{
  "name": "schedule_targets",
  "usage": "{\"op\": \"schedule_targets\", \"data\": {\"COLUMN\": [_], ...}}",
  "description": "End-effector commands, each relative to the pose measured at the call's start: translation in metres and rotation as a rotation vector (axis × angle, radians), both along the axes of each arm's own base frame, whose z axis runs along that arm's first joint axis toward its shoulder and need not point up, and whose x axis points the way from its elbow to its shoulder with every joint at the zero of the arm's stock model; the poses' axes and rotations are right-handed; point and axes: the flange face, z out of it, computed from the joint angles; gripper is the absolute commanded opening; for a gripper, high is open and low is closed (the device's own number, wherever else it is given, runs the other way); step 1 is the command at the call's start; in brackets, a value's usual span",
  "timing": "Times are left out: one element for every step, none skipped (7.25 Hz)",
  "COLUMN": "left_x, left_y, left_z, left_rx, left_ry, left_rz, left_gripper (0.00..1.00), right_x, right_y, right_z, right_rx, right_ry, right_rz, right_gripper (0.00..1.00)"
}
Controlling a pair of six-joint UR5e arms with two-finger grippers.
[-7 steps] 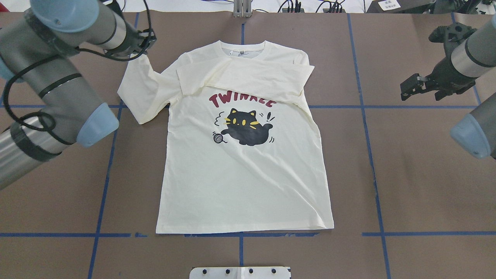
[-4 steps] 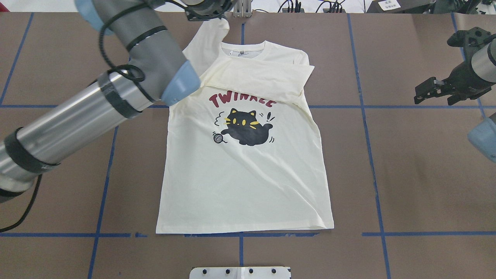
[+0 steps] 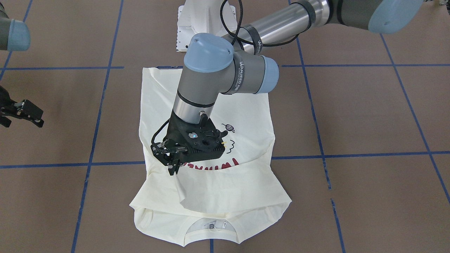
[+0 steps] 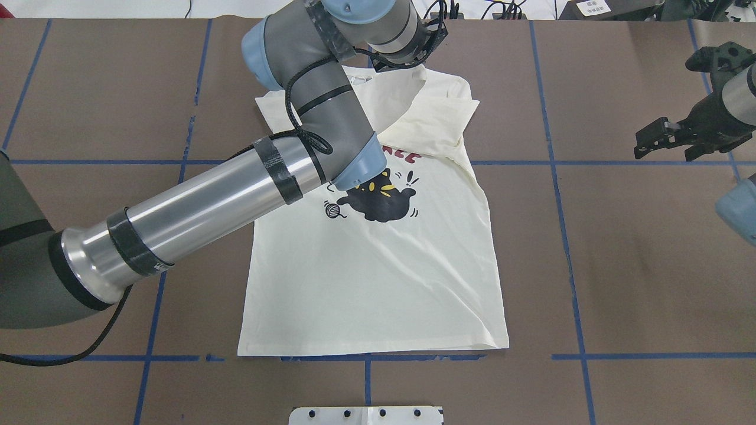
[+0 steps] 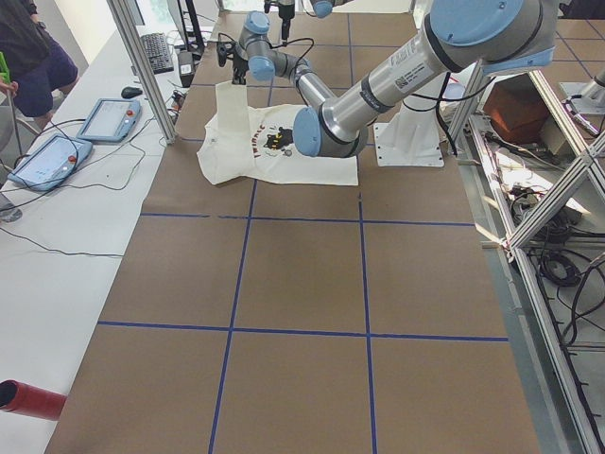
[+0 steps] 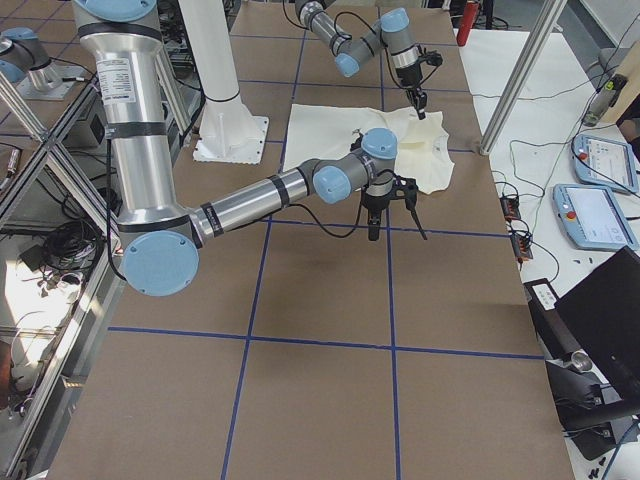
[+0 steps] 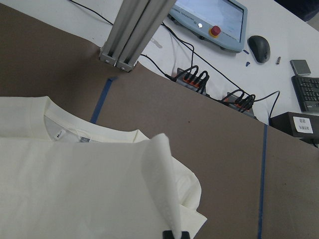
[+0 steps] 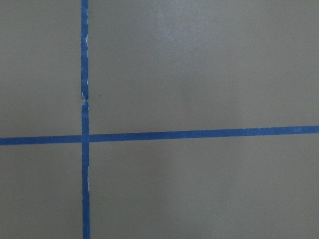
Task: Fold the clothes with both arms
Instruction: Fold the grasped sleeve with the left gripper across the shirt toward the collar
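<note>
The cream T-shirt (image 4: 378,277) lies print-up on the brown table, collar at the far edge, cat print (image 4: 381,203) partly under my left arm. One sleeve lies folded across the chest (image 4: 434,121). My left gripper (image 3: 173,168) is shut on the cuff of the other sleeve (image 3: 180,189) and holds it raised over the chest, by the red lettering. The left wrist view shows the pinched cuff (image 7: 162,189) rising from the fingertips (image 7: 175,234). My right gripper (image 4: 664,141) is open and empty, off the shirt over bare table at the right; it also shows in the front-facing view (image 3: 21,114).
The white pedestal base (image 3: 197,21) stands at the robot's side of the shirt's hem. Blue tape lines (image 8: 84,139) grid the brown table. An aluminium post (image 7: 134,35), cables and a control pendant (image 7: 209,20) stand just past the far edge.
My left arm has swung right, carrying the sleeve from the shirt's left side, past the collar, to over the chest. The right gripper has drawn slightly outward, still open.
</note>
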Motion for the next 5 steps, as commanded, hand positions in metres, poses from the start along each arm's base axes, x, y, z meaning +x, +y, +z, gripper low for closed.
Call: {"op": "schedule_targets", "data": {"left_x": [0.059, 0.094, 0.108, 0.105, 0.104], "left_y": [0.026, 0.047, 0.055, 0.057, 0.057], "left_z": [0.002, -0.005, -0.010, -0.019, -0.019], "left_rx": [-0.036, -0.022, -0.038, -0.011, 0.005], "left_ry": [-0.020, -0.002, 0.031, 0.079, 0.097], "left_rz": [-0.021, -0.051, -0.059, -0.056, -0.052], "left_gripper": [0.00, 0.00, 0.55, 1.00, 1.00], "right_x": [-0.001, -0.002, -0.003, -0.003, -0.003], "right_y": [-0.002, -0.003, -0.003, -0.003, -0.004], "right_z": [0.004, 0.006, 0.006, 0.006, 0.002], "right_rx": [-0.009, -0.013, -0.013, -0.014, -0.009], "right_ry": [0.003, 0.006, 0.004, 0.004, 0.000], "right_rz": [0.000, -0.001, 0.000, 0.001, 0.000], "right_gripper": [1.00, 1.00, 1.00, 1.00, 1.00]}}
